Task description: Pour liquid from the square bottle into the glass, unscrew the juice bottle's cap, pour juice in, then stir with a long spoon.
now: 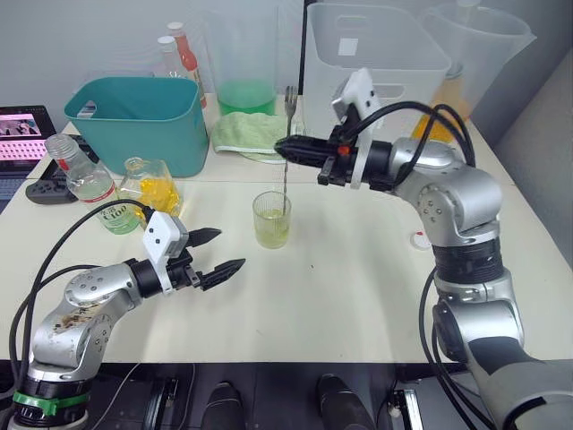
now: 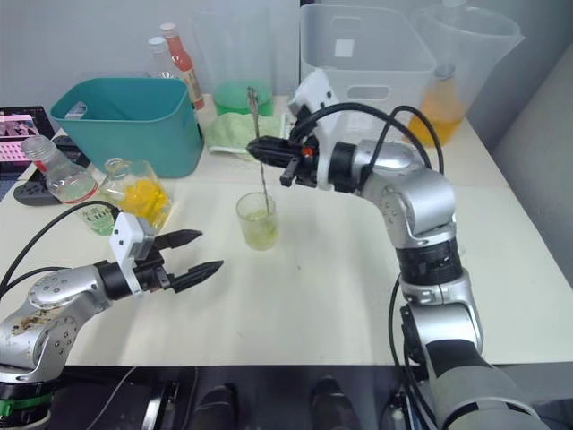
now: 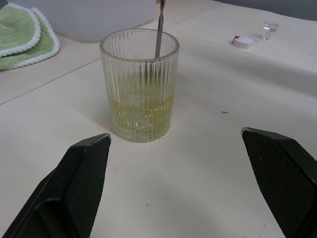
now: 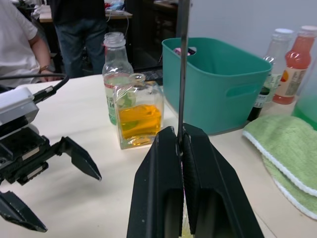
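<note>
Left gripper (image 1: 218,253): nearest to the robot, low over the table (image 1: 358,296), at about 7 o'clock from the glass. Its two black fingers are spread wide apart and grasp nothing.
Glass (image 1: 271,219): a ribbed clear tumbler, upright near the middle of the table, with pale yellow-green liquid in its lower part.
Long spoon (image 1: 286,152): it stands almost upright with the lower end inside the glass; the upper end rises above the right gripper.
Right gripper (image 1: 291,150): it hangs above the glass, at about 12 o'clock from it, and its fingers are clenched on the stem of the long spoon.
Juice bottle's cap (image 3: 242,41): it lies on the table at about 3 o'clock from the glass, well apart from it.
Square bottle (image 1: 152,188): at about 10 o'clock from the glass, with yellow-orange contents.
Juice bottle (image 1: 89,184): just beside the square bottle, on its far-left side, with no cap on its neck.
Teal bin (image 1: 139,121): behind both bottles.
Green cloth (image 1: 246,133): folded, at about 12 o'clock from the glass, beside the teal bin.
</note>
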Robot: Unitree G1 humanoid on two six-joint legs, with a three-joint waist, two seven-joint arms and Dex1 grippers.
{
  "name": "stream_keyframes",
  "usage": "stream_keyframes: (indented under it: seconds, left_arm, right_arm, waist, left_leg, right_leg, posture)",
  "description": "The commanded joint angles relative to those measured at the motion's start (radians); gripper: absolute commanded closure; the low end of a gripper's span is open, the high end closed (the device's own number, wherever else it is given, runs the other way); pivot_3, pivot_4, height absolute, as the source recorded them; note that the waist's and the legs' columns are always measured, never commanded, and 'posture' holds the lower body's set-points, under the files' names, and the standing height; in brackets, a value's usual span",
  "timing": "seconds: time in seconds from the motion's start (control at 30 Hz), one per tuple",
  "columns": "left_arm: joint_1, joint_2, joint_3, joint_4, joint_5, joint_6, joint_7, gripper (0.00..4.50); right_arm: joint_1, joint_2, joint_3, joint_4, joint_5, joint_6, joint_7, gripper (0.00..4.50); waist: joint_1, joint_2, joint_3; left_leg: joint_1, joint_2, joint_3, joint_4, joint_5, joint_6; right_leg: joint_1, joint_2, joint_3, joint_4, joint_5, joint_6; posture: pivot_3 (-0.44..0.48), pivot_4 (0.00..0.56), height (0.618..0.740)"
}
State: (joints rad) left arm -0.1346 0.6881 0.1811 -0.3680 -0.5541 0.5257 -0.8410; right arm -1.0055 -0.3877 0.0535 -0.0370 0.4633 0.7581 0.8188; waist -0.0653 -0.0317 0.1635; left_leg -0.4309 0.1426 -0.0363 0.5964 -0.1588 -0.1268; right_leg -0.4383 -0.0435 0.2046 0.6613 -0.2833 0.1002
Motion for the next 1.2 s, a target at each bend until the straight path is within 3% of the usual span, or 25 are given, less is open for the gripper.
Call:
stream_keyframes:
  seconds: [0.03,0.37,0.97,1.2]
  left_arm:
    - [-0.026,0.009,0.024,0.002,-0.01,-0.029,-0.011,0.02]
    - [-0.057,0.017,0.052,0.037,-0.011,-0.057,-0.033,0.02]
    - [-0.069,0.011,0.058,0.042,-0.013,-0.067,-0.047,0.02]
    - [-0.089,0.01,0.045,0.057,-0.017,-0.067,-0.063,0.02]
  right_arm:
    - [-0.051,0.011,-0.036,-0.046,0.053,0.011,-0.002,4.5]
    - [-0.11,-0.026,-0.114,-0.034,0.126,0.064,-0.025,4.5]
    - [-0.093,-0.051,-0.075,-0.043,0.121,0.088,-0.036,4.5]
    - [-0.158,-0.055,-0.161,0.001,0.176,0.122,-0.058,4.5]
  waist:
    - [-0.001,0.0,0.0]
    - [-0.001,0.0,0.0]
    - [-0.002,0.0,0.0]
    - [-0.002,0.0,0.0]
  left_leg:
    - [0.0,0.0,0.0,0.0,0.0,0.0]
    - [0.0,0.0,0.0,0.0,0.0,0.0]
    - [0.0,0.0,0.0,0.0,0.0,0.0]
    - [0.0,0.0,0.0,0.0,0.0,0.0]
  right_leg:
    - [0.0,0.0,0.0,0.0,0.0,0.0]
    - [0.0,0.0,0.0,0.0,0.0,0.0]
    - [0.0,0.0,0.0,0.0,0.0,0.0]
    - [0.0,0.0,0.0,0.0,0.0,0.0]
  posture:
    - [0.0,0.15,0.717]
    - [0.0,0.15,0.717]
    - [0.0,0.15,0.717]
    - [0.0,0.15,0.717]
